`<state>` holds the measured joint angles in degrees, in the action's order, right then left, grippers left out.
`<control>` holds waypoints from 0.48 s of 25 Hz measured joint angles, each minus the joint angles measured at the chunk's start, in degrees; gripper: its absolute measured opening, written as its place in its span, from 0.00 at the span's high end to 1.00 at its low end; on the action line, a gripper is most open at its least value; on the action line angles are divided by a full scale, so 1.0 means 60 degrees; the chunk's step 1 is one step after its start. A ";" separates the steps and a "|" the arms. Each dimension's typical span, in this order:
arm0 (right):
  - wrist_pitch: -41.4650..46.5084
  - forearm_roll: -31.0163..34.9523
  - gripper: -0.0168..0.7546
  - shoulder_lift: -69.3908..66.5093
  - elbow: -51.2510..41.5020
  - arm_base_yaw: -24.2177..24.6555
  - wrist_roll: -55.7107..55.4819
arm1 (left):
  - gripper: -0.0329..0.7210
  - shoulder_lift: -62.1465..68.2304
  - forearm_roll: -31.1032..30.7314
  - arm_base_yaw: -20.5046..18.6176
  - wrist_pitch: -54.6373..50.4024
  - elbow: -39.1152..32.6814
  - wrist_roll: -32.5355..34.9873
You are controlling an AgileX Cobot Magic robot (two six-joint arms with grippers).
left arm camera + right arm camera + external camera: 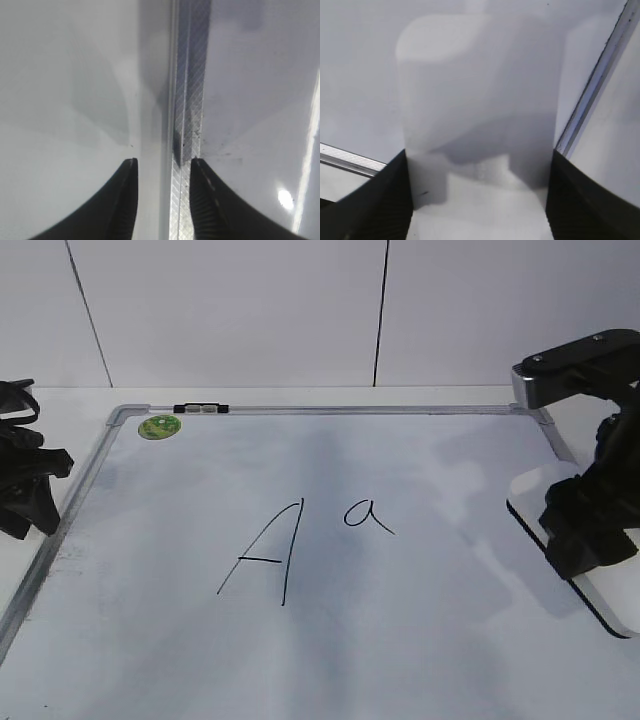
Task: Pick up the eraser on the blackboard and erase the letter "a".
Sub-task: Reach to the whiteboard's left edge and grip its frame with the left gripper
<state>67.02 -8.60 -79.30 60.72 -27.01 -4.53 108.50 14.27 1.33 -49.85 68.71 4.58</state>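
Item: my right gripper (479, 197), black, both fingers (375, 200) spread wide and standing on either long side of the eraser (480, 130); in my right wrist view the white block fills the whole gap and meets both inner faces, so I read it as clasped across its width. Item: the eraser, white, oblong, rounded corners, thin black underside visible in the exterior view (600, 590), held in the air by my right gripper (590, 525) at the right edge of the blackboard (330, 660). Item: the blackboard, white surface, silver-grey frame; a frame rail runs just outside each of my right fingers. Item: the letter "a" (368, 515), small, black marker, intact, well off to the left of my right gripper, toward the board's middle. Item: capital "A" (265, 555), larger, just beyond the small letter on the far side from my right gripper. Item: green magnet (160, 426), round, at the far left corner of the board, near a small black clip (200, 409) on the top rail. Item: my left gripper (162, 167), black, fingers slightly parted with nothing between them, poised over the board's left frame rail (187, 125).
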 joint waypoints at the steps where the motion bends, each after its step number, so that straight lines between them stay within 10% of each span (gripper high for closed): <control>1: 0.0000 0.0000 0.29 0.0000 0.0000 0.0000 0.0000 | 0.61 0.0000 0.0000 0.0000 -0.0042 0.0000 0.0000; 12: 0.0000 0.0000 0.29 0.0000 0.0000 0.0000 0.0000 | 0.62 0.0313 0.0000 0.0000 -0.0230 0.0000 0.0000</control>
<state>67.02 -8.60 -79.30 60.72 -27.01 -4.53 110.38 14.27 1.33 -51.22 68.71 4.58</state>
